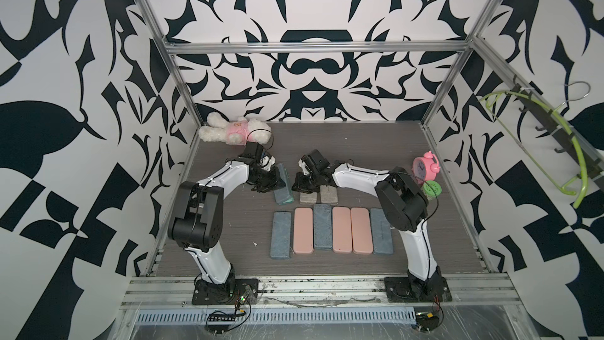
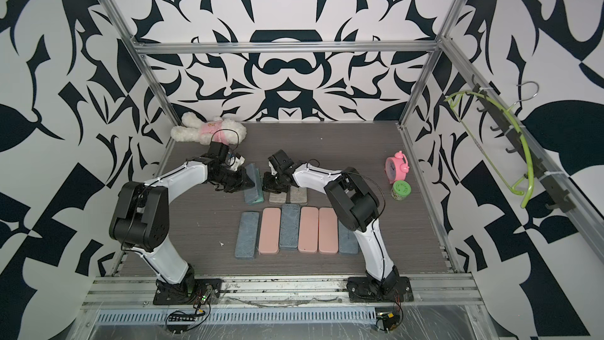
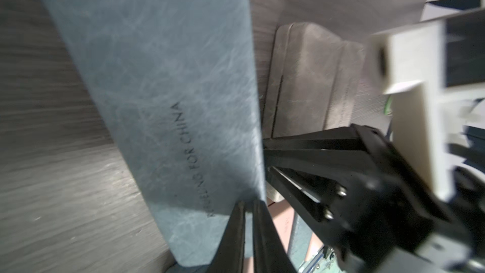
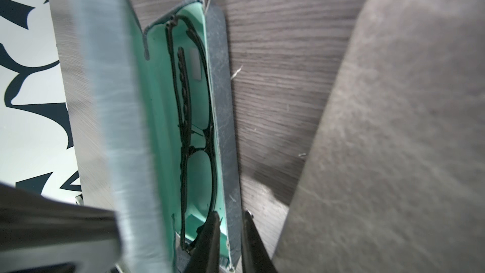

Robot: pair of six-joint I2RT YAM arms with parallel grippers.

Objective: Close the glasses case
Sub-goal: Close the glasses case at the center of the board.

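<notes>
Both top views: blue-grey, mint-lined glasses case point(image 1: 283, 199) point(image 2: 253, 197), lid point(image 1: 281, 173) raised, on the table point(image 1: 359, 145) left of its middle, behind a row of closed blue and pink cases point(image 1: 341, 230) and just beside two grey cases point(image 1: 328, 195); left gripper point(image 1: 280, 186) at the lid, right gripper point(image 1: 294, 188) at the base. Left wrist view: left gripper point(image 3: 248, 203), fingers together, tips against the lid's outer face. Right wrist view: right gripper point(image 4: 231, 215) pinching the base's long side wall, one finger on the lining, one outside; black-framed spectacles point(image 4: 189, 127) lie folded within.
</notes>
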